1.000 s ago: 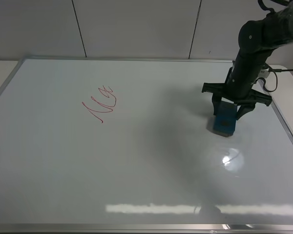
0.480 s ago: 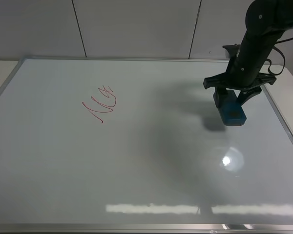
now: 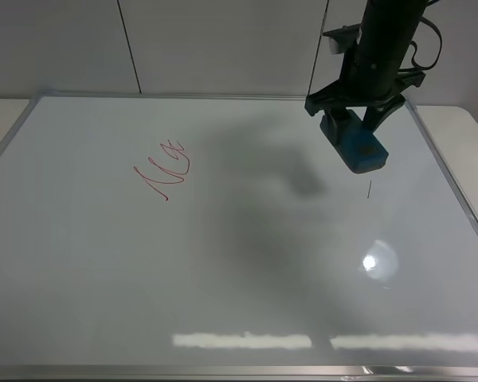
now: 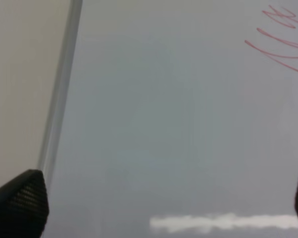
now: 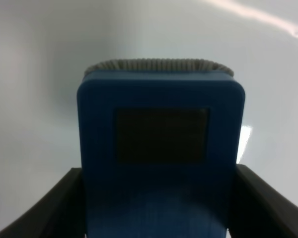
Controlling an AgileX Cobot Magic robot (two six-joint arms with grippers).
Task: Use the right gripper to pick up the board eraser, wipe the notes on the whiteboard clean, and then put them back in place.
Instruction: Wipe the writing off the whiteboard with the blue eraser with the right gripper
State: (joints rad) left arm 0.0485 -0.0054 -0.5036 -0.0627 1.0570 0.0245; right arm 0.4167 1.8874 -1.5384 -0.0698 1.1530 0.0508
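Board eraser (image 5: 161,148), felt edge, right wrist only

Blue board eraser (image 3: 358,148) aslant in the right claw (image 3: 352,127) above the whiteboard (image 3: 239,278), red notes (image 3: 164,169) well apart.

Wide open run of bare whiteboard (image 3: 247,263) from raised board eraser (image 3: 354,142) across to notes (image 3: 164,169), hemmed only by thin frame (image 3: 223,96).

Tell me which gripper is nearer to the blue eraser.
Right. The right gripper grips the eraser, over the whiteboard's right side. The left gripper sits open by the whiteboard's left edge, near the red scribble, far from the eraser.
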